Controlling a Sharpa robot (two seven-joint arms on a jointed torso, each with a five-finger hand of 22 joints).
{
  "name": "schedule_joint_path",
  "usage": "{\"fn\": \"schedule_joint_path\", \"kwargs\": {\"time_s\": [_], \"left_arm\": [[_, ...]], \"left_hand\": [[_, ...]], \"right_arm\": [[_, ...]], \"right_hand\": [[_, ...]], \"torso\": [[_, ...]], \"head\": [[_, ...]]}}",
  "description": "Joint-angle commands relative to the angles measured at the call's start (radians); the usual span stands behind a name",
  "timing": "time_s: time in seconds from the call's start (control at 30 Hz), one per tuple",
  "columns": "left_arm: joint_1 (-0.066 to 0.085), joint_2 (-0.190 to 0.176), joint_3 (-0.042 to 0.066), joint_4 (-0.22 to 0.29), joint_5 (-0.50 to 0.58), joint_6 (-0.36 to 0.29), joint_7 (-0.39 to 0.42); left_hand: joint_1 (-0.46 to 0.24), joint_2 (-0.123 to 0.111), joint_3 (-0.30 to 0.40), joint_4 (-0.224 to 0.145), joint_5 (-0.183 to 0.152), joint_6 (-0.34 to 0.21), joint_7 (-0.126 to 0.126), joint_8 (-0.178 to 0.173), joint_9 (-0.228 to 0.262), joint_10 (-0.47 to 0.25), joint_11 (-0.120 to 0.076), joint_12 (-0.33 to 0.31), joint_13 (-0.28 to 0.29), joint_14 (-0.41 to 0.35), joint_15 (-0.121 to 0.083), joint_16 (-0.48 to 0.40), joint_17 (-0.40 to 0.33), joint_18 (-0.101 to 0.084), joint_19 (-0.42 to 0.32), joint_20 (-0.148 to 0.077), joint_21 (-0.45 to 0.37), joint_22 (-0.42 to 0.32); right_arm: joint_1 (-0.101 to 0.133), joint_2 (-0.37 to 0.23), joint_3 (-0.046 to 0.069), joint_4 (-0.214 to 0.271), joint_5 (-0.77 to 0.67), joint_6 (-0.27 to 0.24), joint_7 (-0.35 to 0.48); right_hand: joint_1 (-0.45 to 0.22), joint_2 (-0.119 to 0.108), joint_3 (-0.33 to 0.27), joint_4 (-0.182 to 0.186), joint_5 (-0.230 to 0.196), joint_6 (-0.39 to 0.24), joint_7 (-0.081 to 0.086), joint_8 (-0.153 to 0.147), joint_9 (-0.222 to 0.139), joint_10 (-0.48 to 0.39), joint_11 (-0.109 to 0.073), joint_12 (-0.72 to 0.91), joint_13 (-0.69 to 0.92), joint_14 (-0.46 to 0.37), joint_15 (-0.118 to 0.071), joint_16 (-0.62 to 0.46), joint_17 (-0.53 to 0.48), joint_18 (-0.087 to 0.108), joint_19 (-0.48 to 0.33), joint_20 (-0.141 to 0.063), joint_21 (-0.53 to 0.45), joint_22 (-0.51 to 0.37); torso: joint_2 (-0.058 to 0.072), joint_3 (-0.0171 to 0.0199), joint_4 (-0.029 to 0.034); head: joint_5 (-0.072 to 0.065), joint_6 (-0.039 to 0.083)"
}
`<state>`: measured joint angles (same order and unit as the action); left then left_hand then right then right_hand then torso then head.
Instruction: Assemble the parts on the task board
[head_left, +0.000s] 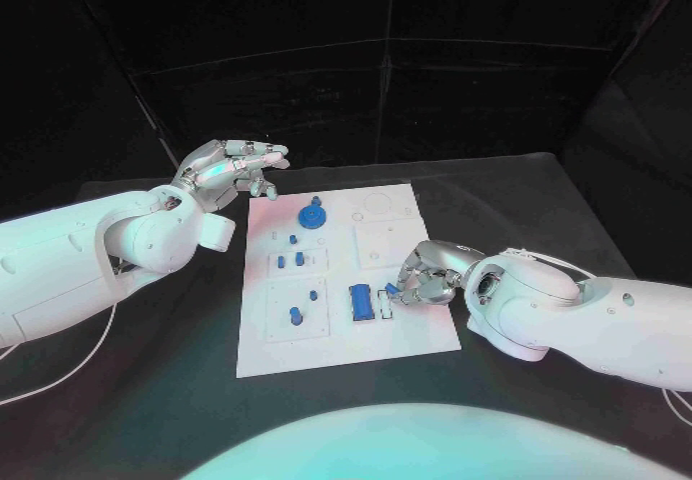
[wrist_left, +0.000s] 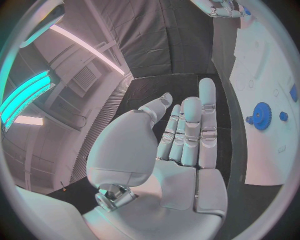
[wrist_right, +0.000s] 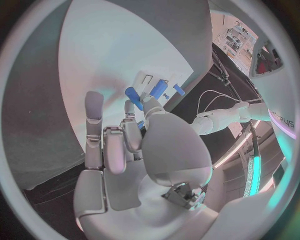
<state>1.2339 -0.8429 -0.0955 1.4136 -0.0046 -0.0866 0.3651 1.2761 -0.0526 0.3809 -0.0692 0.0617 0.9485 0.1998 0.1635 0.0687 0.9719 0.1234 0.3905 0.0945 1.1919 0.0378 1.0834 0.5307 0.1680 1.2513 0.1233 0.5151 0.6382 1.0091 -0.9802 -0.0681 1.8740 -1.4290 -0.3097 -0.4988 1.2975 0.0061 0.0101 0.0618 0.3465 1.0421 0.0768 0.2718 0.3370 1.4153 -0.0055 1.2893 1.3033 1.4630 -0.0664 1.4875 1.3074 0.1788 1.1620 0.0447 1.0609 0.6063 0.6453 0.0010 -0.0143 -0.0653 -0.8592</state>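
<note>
R hand (head_left: 421, 276) sits well above the board (head_left: 346, 345), near its right edge, fingers curled toward the small blue parts just off its fingertips. In the R wrist view a blue piece (wrist_right: 134, 94) lies right at the fingertips (wrist_right: 130, 106), looks touched or lightly pinched, but can't tell if it's truly held; a flat block (head_left: 361, 302) lies just beyond on the board, w/ a smaller blue bit (wrist_right: 179, 90) beside it.

L hand (head_left: 231, 170) hangs off the board's far left corner, fingers apart, palm bare, holding nothing. A blue gear (head_left: 310, 213) stands on the board near that hand, small pegs (head_left: 290, 260) further in toward the middle, one more part (head_left: 296, 316) in a recess closer to the robot.

Step, as I read it: R hand picking or seating a small part by the block. To do it well: get a firm thumb-and-finger pinch before lifting, keep part upright, line it w/ its recess before pressing, don't nudge the block. Board is loose-looking on the counter (head_left: 577, 200), so press straight down, no sideways shove. L hand could steady the board edge.

Writing: none readable on board or parts; some faint lettering on a white arm in the R wrist view, too small to read.
</note>
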Motion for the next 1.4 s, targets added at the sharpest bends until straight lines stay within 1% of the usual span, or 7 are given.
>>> {"fn": "schedule_joint_path", "kwargs": {"time_s": [0.03,0.2,0.5,0.63,1.07,1.23,1.4], "left_arm": [[0.001,0.0,0.0,0.002,-0.004,0.013,0.002],[0.002,0.001,0.0,0.002,-0.004,0.012,0.002],[0.002,0.001,0.0,0.003,-0.004,0.013,0.001],[0.002,0.001,0.0,0.003,-0.004,0.013,0.0],[0.002,0.001,0.0,0.004,-0.004,0.015,0.0],[0.002,0.001,0.0,0.003,-0.004,0.015,0.0],[0.002,0.001,0.0,0.003,-0.004,0.015,-0.001]], "left_hand": [[-0.009,0.001,-0.008,0.001,0.004,-0.004,-0.001,0.004,0.0,-0.009,0.001,0.003,-0.001,-0.007,-0.003,0.006,-0.001,0.013,-0.001,0.006,-0.003,-0.001],[-0.009,0.001,-0.008,0.001,0.004,-0.004,-0.001,0.004,0.0,-0.009,0.001,0.003,-0.001,-0.007,-0.003,0.006,-0.001,0.013,-0.001,0.006,-0.003,-0.001],[-0.009,0.002,-0.008,0.001,0.005,-0.005,-0.001,0.005,0.0,-0.01,0.001,0.004,-0.001,-0.007,-0.003,0.007,0.0,0.013,0.0,0.006,-0.004,-0.002],[-0.009,0.002,-0.008,0.001,0.005,-0.005,-0.001,0.005,0.0,-0.01,0.001,0.004,-0.001,-0.007,-0.003,0.007,0.0,0.013,0.0,0.006,-0.004,-0.002],[-0.009,0.002,-0.008,0.001,0.005,-0.005,-0.001,0.005,0.0,-0.01,0.001,0.004,-0.001,-0.007,-0.003,0.007,0.0,0.013,0.0,0.006,-0.004,-0.002],[-0.009,0.002,-0.008,0.001,0.005,-0.005,-0.001,0.005,0.0,-0.01,0.001,0.004,-0.001,-0.007,-0.003,0.007,0.0,0.013,0.0,0.006,-0.004,-0.002],[-0.009,0.002,-0.008,0.001,0.005,-0.005,-0.001,0.005,0.0,-0.01,0.001,0.004,-0.001,-0.007,-0.003,0.007,0.0,0.013,0.0,0.006,-0.004,-0.002]], "right_arm": [[0.001,0.009,0.0,-0.008,0.045,0.0,0.002],[0.001,0.029,0.0,-0.022,0.053,0.055,-0.019],[0.001,0.056,0.0,-0.038,0.055,0.094,-0.037],[0.001,0.06,0.0,-0.04,0.055,0.099,-0.04],[0.001,0.068,0.0,-0.045,0.056,0.094,-0.039],[0.001,0.07,0.0,-0.046,0.056,0.087,-0.036],[0.001,0.07,0.0,-0.047,0.056,0.083,-0.034]], "right_hand": [[-0.014,-0.006,-0.002,0.011,0.01,0.009,-0.001,-0.006,0.001,0.005,0.003,0.003,0.001,0.073,-0.001,0.004,0.073,-0.016,0.008,-0.001,0.006,0.0],[-0.036,-0.017,-0.011,0.03,0.032,0.017,-0.003,-0.007,0.003,0.01,0.002,0.008,0.005,0.074,-0.002,0.006,0.078,-0.017,0.01,-0.001,0.007,0.003],[-0.068,-0.015,-0.027,0.068,0.048,0.035,-0.009,-0.006,0.008,0.018,-0.003,0.014,0.011,0.075,-0.005,0.009,0.085,-0.017,0.013,-0.004,0.009,0.006],[-0.072,-0.016,-0.033,0.078,0.065,0.043,-0.012,-0.004,0.011,0.02,-0.006,0.016,0.013,0.075,-0.008,0.008,0.084,-0.017,0.013,-0.005,0.008,0.005],[-0.092,-0.02,-0.055,0.106,0.08,0.047,-0.013,-0.007,0.013,0.021,-0.007,0.014,0.012,0.074,-0.009,0.007,0.081,-0.017,0.013,-0.007,0.006,0.004],[-0.109,-0.021,-0.077,0.134,0.058,0.048,-0.012,-0.009,0.016,0.022,-0.006,0.013,0.012,0.073,-0.008,0.006,0.079,-0.017,0.013,-0.007,0.005,0.004],[-0.119,-0.024,-0.107,0.167,-0.006,0.05,-0.013,-0.01,0.021,0.021,-0.006,0.01,0.01,0.073,-0.008,0.004,0.077,-0.017,0.012,-0.007,0.003,0.002]], "torso": [[0.0,-0.0007,0.0008],[0.0,-0.0003,-0.0003],[0.0,-0.0001,-0.0001],[0.0,0.0003,-0.0002],[0.0,0.0006,-0.0003],[0.0,0.001,-0.0009],[0.0,0.0004,-0.0006]], "head": [[0.0,0.001],[0.001,-0.001],[0.003,-0.003],[0.004,-0.005],[0.005,-0.005],[0.005,-0.005],[0.004,-0.006]]}}
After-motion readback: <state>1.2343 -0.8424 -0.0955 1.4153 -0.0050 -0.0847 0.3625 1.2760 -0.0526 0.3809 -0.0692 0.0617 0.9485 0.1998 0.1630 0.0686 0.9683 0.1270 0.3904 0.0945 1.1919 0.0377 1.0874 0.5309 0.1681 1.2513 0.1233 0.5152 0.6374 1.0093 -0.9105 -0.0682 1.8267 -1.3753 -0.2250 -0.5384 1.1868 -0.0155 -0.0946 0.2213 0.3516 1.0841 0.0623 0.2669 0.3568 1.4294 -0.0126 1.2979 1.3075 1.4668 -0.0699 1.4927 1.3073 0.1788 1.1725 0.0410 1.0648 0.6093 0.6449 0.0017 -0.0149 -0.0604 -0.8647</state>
